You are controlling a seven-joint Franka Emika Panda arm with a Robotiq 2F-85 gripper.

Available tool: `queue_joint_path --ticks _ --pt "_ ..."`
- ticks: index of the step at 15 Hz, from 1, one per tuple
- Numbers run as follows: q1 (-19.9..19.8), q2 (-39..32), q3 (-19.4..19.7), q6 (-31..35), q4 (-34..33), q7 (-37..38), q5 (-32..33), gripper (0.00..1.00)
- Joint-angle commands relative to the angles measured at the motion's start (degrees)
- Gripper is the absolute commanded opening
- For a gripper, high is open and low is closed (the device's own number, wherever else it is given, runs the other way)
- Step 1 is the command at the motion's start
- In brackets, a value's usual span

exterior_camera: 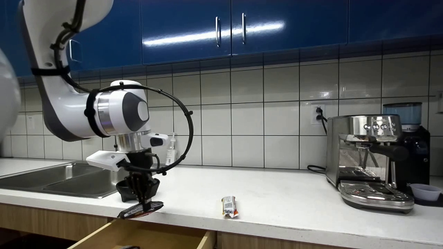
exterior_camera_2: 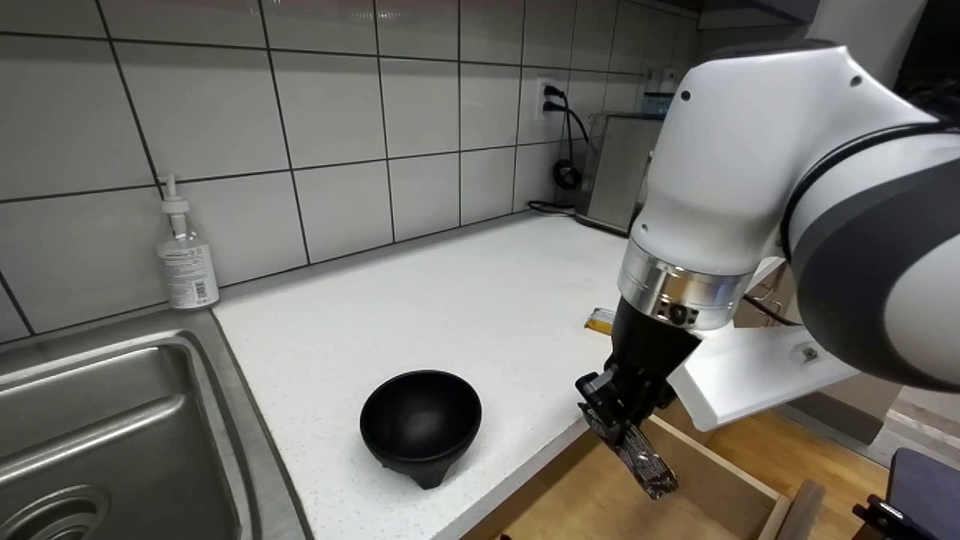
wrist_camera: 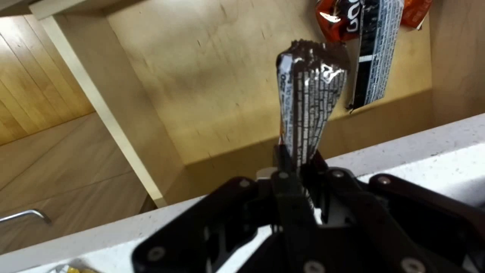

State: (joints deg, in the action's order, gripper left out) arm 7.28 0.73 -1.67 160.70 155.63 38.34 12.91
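My gripper (exterior_camera: pixel 146 204) is shut on a dark-wrapped snack bar (exterior_camera_2: pixel 646 463). It is above the open wooden drawer (exterior_camera_2: pixel 720 469), just off the counter's front edge. In the wrist view the gripper (wrist_camera: pixel 299 161) pinches one part of the bar (wrist_camera: pixel 312 98), and the rest sticks out over the drawer floor (wrist_camera: pixel 212 94). A black and silver wrapped bar (wrist_camera: pixel 377 57) and a red-orange packet (wrist_camera: pixel 339 21) lie in the drawer. A white and yellow wrapped bar (exterior_camera: pixel 229 206) lies on the counter; it also shows in an exterior view (exterior_camera_2: pixel 600 321), partly behind the arm.
A black footed bowl (exterior_camera_2: pixel 420 420) stands on the white counter (exterior_camera: pixel 263 193) near the steel sink (exterior_camera_2: pixel 217 420). A soap bottle (exterior_camera_2: pixel 187 262) stands by the tiled wall. An espresso machine (exterior_camera: pixel 363 131), a grinder (exterior_camera: pixel 415 148) and a small bowl (exterior_camera: pixel 425 192) stand farther along the counter.
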Motion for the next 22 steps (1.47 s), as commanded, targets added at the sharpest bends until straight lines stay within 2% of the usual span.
queue_joint_path --ticks 1,7,12,13,14,15,17,22 --pt "-0.7 2.5 -2.2 -2.3 2.3 6.5 1.7 0.04" --pt "-1.1 -0.4 -2.4 -1.8 2.6 12.6 2.1 0.04" --pt "-1.2 -4.3 -0.9 -0.8 1.7 13.3 1.0 0.04" --pt "-1.1 -4.8 -0.6 -1.2 1.5 13.0 0.9 0.16" --pt "-0.9 -5.2 -0.2 -1.3 1.4 12.6 0.7 0.41" --pt "-0.7 -5.3 0.3 -1.6 1.4 13.1 1.4 0.42" --pt "-0.3 -4.6 0.9 -1.7 1.7 13.2 1.7 0.53" --pt "-0.3 0.1 1.5 -2.4 2.6 14.6 4.7 0.92"
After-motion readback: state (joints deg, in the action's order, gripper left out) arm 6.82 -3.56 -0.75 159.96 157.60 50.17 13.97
